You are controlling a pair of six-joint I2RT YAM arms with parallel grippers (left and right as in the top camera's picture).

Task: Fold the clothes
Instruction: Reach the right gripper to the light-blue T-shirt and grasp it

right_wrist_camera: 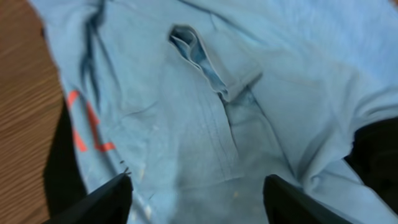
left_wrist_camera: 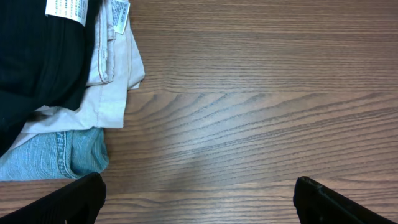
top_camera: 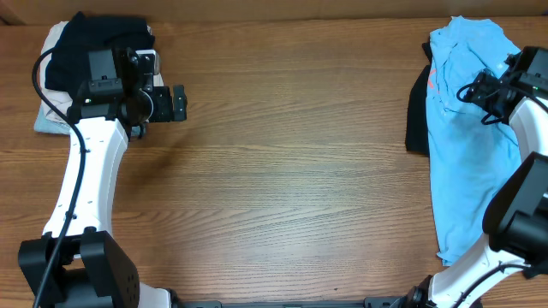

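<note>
Hovering right end effector (right_wrist_camera: 198,202), jaws spread and pinching nothing, with the shirt (top_camera: 462,171) directly below it.

Blue cloth fills the gap between its fingers (right_wrist_camera: 115,198), a puckered fold just ahead and the coral letters (right_wrist_camera: 84,127) off to one side. From overhead, the shirt's long axis runs from the far edge of the surface (top_camera: 300,171) toward the near edge, and this arm sits over its far part, so it is the nearer one by a wide margin. The left end effector (left_wrist_camera: 199,205), also spread and empty, hangs over bare wood beside the folded stack (left_wrist_camera: 93,93), well apart from the shirt. Count: one blue shirt, one black garment (top_camera: 417,120) showing from under its inner edge, three folded pieces, two arms.
</note>
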